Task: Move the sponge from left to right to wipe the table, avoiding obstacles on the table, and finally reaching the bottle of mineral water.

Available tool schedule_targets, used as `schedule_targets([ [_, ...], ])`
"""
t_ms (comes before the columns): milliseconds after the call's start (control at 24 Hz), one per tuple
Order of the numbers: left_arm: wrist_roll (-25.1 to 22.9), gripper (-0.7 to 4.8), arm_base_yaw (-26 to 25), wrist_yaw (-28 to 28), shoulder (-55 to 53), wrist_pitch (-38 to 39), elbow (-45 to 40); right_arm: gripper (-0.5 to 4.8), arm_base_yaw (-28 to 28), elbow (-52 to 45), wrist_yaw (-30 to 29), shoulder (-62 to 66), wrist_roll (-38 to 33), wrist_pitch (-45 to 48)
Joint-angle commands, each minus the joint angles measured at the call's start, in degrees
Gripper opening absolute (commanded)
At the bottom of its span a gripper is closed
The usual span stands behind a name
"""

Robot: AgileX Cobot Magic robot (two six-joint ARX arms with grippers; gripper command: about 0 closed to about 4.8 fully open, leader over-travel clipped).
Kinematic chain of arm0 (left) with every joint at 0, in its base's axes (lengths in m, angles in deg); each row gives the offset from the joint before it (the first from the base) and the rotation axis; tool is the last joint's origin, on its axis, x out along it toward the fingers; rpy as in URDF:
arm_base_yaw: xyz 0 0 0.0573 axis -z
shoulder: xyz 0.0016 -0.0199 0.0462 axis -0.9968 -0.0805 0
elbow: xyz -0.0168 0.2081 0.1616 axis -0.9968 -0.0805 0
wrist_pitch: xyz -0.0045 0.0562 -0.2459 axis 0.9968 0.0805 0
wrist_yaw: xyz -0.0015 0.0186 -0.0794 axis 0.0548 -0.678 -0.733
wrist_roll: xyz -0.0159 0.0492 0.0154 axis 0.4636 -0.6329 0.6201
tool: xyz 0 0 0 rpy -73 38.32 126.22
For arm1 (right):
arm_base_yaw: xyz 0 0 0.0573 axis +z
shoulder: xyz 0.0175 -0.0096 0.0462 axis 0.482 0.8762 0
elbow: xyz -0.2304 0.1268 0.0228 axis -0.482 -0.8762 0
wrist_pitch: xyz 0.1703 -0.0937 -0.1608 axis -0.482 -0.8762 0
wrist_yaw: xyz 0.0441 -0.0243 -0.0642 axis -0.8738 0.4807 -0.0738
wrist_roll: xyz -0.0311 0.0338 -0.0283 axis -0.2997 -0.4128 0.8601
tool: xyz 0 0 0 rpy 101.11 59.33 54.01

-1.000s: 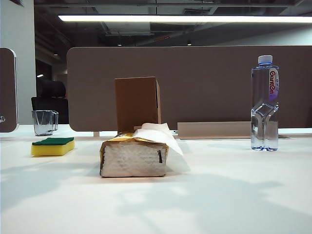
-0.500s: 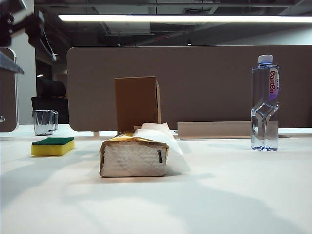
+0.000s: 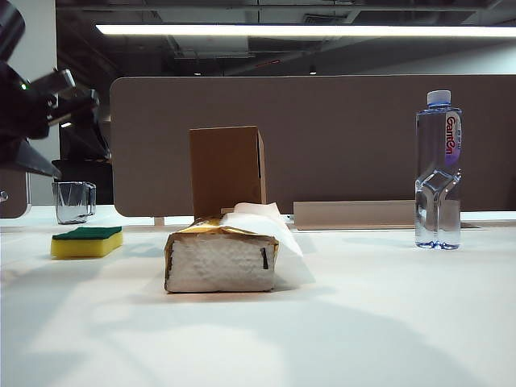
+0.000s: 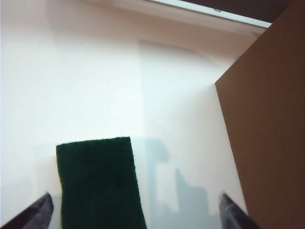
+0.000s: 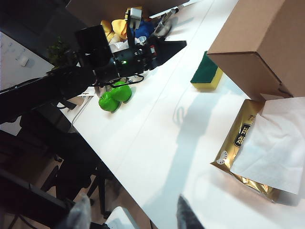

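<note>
Tabletop [image 3: 387, 322] first: broad and white, it carries everything, and the cardboard box [image 3: 227, 171] standing upright near its middle serves as landmark. Plain brown, the box bears no print. Directly in front of it lies the tissue pack [image 3: 222, 260], gold and white, one white tissue sticking out of its top; dark lettering on its gold flap shows in the right wrist view but is too small to read. Well to the right of the box stands the bottle of mineral water [image 3: 438, 169], clear, with a pale blue cap and a label reading "Ganten" in red. Well to the left of the box lies the sponge [image 3: 87, 241], yellow with its green layer up, and behind it a clear glass mug [image 3: 73, 201].

Only the right wrist view shows the box from above, the left arm's full length over the table's edge, and green objects [image 5: 115, 96] beneath that arm. Only the left wrist view shows the sponge's scouring face close up, beside the box wall.

Left gripper [image 4: 138, 212] hangs above the sponge, fingers spread wide, holding nothing. Right gripper [image 5: 131, 214] is over the table edge in front of the box, jaws parted and empty.
</note>
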Motion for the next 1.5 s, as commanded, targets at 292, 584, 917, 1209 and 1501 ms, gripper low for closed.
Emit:
schedule_targets([
  [292, -0.4, 4.57, -0.4, 0.4, -8.2, 0.2, 4.3, 2.34, 0.1, 0.9, -3.1, 2.5, 0.0, -0.1],
  [584, -0.4, 4.57, -1.1, 0.9, -13.7, 0.9, 6.4, 2.34, 0.1, 1.0, -3.3, 2.6, 0.0, -0.3],
  [917, -0.4, 4.31, -1.1, 1.1, -15.7, 1.0, 6.4, 2.34, 0.1, 1.0, -5.1, 3.9, 0.2, -0.3],
  [1209, -0.4, 3.89, -1.1, 1.2, -17.2, 0.5, 6.4, 2.34, 0.2, 1.0, -5.0, 3.9, 0.2, -0.3],
  [1501, -0.4, 3.89, -0.7, 0.8, -18.9, 0.7, 6.4, 2.34, 0.2, 1.0, -4.8, 3.9, 0.2, -0.4],
])
